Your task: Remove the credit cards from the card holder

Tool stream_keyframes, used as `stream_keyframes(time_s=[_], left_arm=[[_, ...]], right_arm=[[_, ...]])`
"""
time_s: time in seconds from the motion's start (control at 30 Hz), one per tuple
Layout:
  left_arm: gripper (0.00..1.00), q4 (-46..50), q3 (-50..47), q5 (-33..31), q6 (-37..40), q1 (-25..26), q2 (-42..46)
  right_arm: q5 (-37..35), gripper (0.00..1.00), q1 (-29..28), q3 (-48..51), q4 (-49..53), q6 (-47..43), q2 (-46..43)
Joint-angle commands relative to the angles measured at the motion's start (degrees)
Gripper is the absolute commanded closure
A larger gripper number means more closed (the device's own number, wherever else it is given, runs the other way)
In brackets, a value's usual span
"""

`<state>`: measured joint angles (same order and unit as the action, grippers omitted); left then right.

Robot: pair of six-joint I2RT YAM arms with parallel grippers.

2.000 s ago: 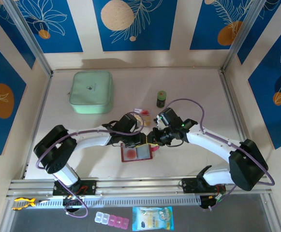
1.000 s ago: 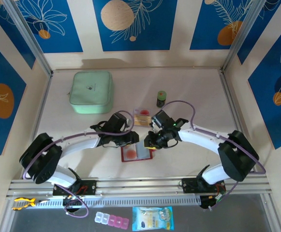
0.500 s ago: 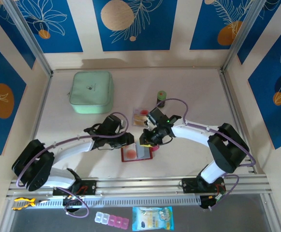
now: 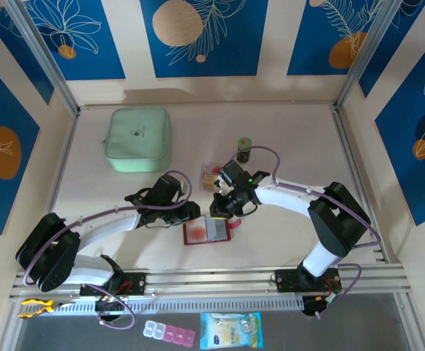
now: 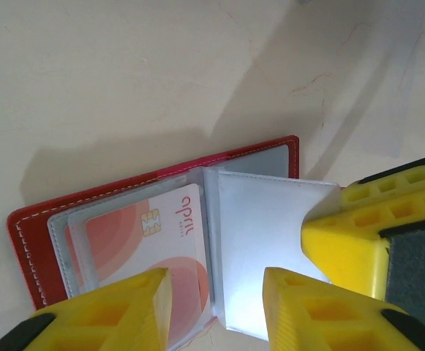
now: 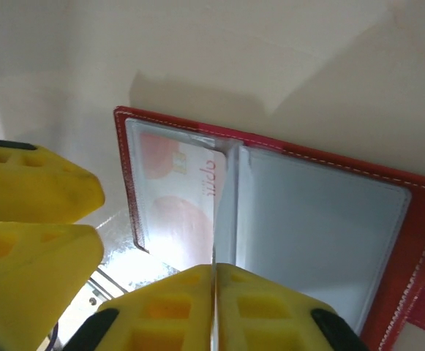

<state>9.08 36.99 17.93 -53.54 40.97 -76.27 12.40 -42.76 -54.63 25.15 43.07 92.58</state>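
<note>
Right tool (image 6: pixel 213 284) pinching card holder (image 6: pixel 423 235) sleeve, left tool (image 5: pixel 212 292) spread over credit card (image 5: pixel 153 234)

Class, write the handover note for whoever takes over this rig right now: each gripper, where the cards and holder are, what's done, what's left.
Left gripper: open, fingers straddling the near edge of the card holder.
Right gripper: shut on a clear sleeve, held up off the holder.
Holder: lies open and flat; one reddish card sits in a sleeve.
Done: tan and reddish cards lie just beyond the holder.
Left: pull out that last card; the lifted sleeve looks empty.
</note>
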Motion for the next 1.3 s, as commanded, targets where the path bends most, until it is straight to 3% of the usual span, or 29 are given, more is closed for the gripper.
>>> stream_keyframes(time_s=[0.0,0.6,0.93,1.27], left_arm=[[0.63,1.29,-0.61,-0.19,0.28,-0.64,0.78],[0.63,2.90,-2.53,-0.76,1.43,-1.00,-0.89],[0.63,3.73,-2.63,-1.15,2.25,-1.21,-1.01],[0.75,2.84,-2.79,0.55,2.30,-1.22,-1.44]], right_arm=[[-3.19,0.93,-0.17,-0.87,3.97,-2.16,-0.47],[-13.67,0.93,-0.37,-2.30,8.96,-7.44,6.43],[-22.01,0.77,-3.54,-6.91,16.33,-7.85,7.21],[-25.02,0.74,-5.04,-10.53,22.34,-7.06,4.13]])
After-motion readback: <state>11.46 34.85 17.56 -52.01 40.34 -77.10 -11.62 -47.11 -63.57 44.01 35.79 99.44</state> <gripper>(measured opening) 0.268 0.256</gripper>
